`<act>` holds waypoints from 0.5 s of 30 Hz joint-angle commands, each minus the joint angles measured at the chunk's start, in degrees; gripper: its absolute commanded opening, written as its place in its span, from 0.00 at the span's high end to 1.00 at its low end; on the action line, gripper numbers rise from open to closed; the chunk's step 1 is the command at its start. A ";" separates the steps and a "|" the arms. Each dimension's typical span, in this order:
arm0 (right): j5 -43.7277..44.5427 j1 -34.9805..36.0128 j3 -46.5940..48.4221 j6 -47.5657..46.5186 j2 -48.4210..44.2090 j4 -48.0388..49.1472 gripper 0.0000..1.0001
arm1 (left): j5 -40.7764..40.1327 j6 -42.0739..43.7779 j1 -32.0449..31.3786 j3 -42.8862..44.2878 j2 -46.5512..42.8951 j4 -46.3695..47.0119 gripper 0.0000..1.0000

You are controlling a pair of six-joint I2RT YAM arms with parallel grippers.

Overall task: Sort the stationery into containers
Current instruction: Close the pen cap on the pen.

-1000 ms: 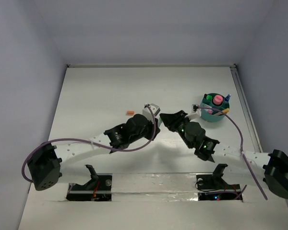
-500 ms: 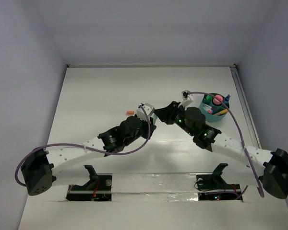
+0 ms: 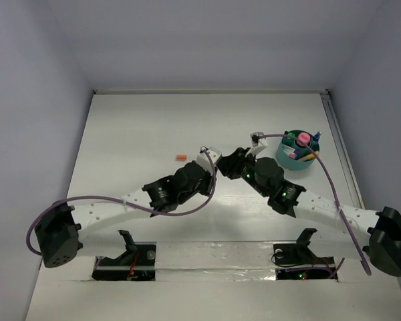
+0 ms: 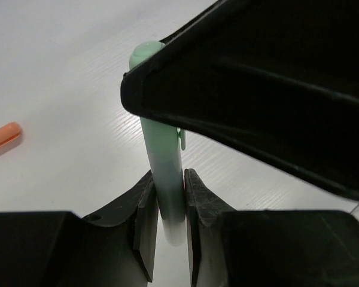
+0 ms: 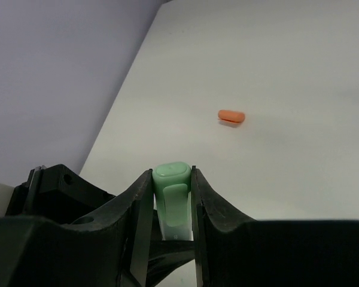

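A pale-green marker (image 4: 161, 137) is held between both grippers over the middle of the table. My left gripper (image 4: 166, 179) is shut on its barrel. My right gripper (image 5: 172, 176) is shut on its capped end (image 5: 172, 191), and its black body (image 4: 257, 89) hangs over the marker in the left wrist view. In the top view the two grippers meet tip to tip, left (image 3: 216, 167) and right (image 3: 230, 165), and hide the marker. The round teal tub (image 3: 284, 155) stands at the far right with pens, markers and a pink-capped tube (image 3: 303, 139) upright in it.
A small orange cap (image 3: 181, 158) lies on the table left of the grippers; it also shows in the left wrist view (image 4: 3, 136) and the right wrist view (image 5: 231, 116). A grey rail (image 3: 337, 134) runs along the table's right edge behind the tub.
My right arm has moved only slightly beside my left gripper and still grips the marker's capped end. My left gripper has shifted slightly, still holding the marker.
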 commanded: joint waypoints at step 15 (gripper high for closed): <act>-9.98 13.92 -11.05 12.75 21.66 2.26 1.00 | 5.67 3.23 3.67 25.94 0.96 25.01 1.00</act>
